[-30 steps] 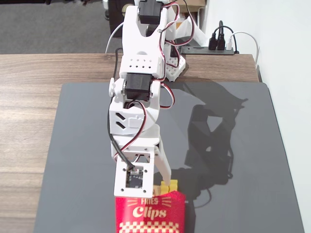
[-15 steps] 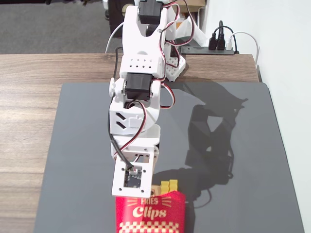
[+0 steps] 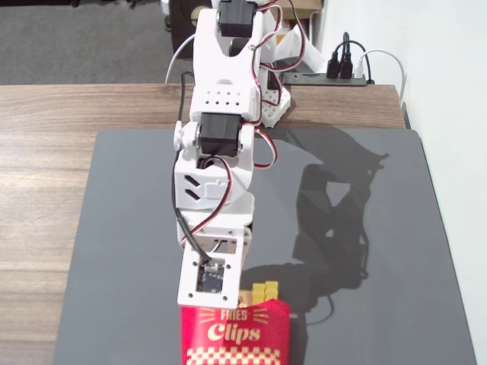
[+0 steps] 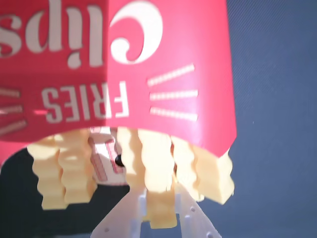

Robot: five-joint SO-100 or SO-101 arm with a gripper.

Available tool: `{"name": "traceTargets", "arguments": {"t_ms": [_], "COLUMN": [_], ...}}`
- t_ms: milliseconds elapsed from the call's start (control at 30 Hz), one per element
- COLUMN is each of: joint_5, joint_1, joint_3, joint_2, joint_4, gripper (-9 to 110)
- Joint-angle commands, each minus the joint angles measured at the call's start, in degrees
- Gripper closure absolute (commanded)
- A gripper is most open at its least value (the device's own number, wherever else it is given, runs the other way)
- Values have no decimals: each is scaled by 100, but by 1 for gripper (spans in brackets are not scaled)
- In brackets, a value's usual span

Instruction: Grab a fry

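Your white 3D-printed arm with black servos is stretched forward over the dark grey mat, which lies on the wood-grain table. Its wrist end sits right at the top of the red "Fries Clips" cardboard carton, at the bottom edge of the fixed view.

In the wrist view the carton fills the upper frame, print upside down. The bunched crinkle-cut yellow plastic sticks hang out of its mouth. The white two-finger gripper comes in from the bottom edge, and one long, ridged yellow fry lies between its fingers. The jaws are clamped on it.

In the fixed view only a few yellow stick tips show above the carton rim; the gripper itself is hidden under the wrist plate.
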Motion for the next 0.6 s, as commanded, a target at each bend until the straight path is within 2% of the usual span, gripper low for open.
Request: {"name": "traceTargets", "arguments": {"t_ms": [0,300,567], "joint_5": [53,123,237], "joint_1": [-53,-114,-255], "joint_3": [62,993,2443], "joint_2": [545,1450,2786], "joint_4": [44,44,-79], "gripper": [101,101,101]}}
